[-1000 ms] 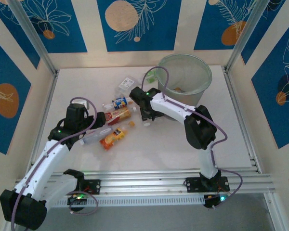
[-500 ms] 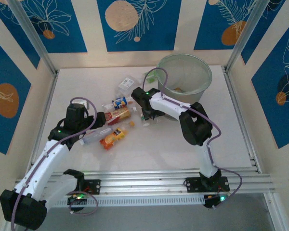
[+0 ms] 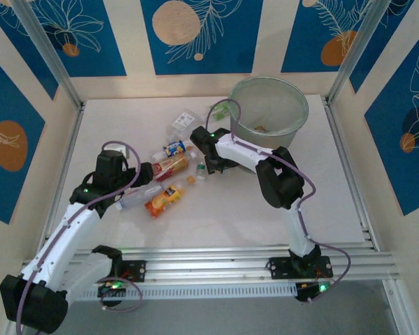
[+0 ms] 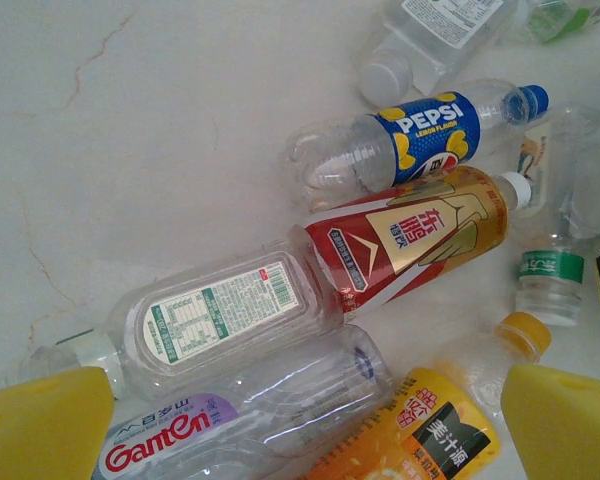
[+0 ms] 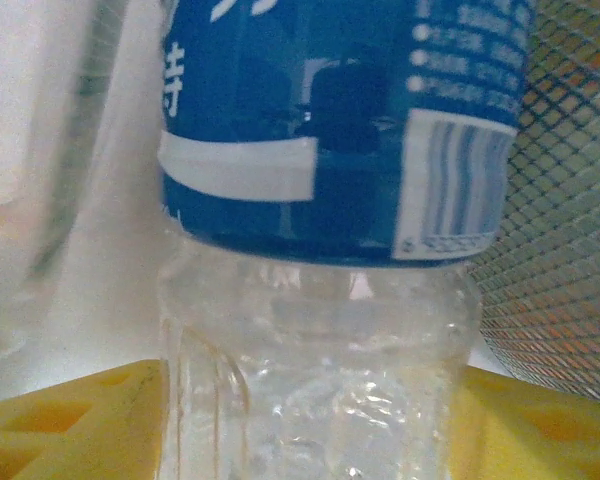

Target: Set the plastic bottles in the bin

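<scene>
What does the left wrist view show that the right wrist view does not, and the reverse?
Left wrist: several bottles lying on the white table, among them a Pepsi bottle, a red-and-gold bottle and a Ganten bottle, with the left gripper open over them. Right wrist: one blue-labelled bottle close up between the right gripper fingers, grip unclear, with the bin, its wall mesh-patterned, beside it. Both: clear plastic bottles and yellow fingers at the bottom edge.
</scene>
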